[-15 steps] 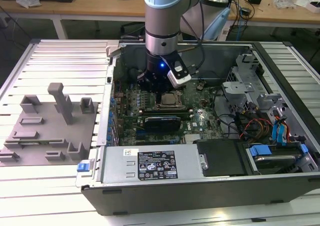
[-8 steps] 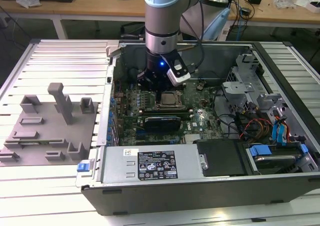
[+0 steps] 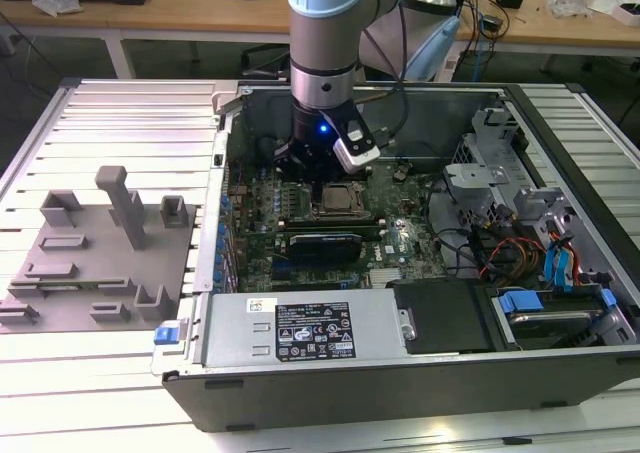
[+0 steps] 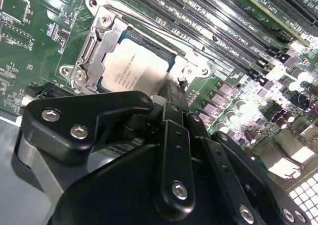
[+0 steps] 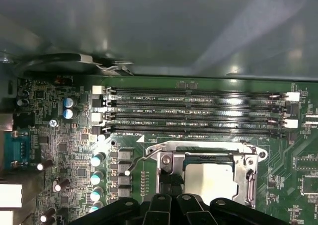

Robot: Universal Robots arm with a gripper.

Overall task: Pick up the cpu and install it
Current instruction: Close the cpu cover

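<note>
cpu [image 4: 134,68] [image 5: 208,180]: lies flat in the socket frame [image 4: 94,46] on the motherboard [image 4: 30,31], seen in both wrist views.
gripper [image 4: 173,88]: tips at the frame's edge, just beside the cpu.
Jaws: drawn together, holding nothing.

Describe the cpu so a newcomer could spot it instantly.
Inside the open computer case, find the green motherboard. Beside its long memory slots sits a silvery metal socket frame; the cpu is the flat pale square lying within it, unlike the dark slots and green board around.
</note>
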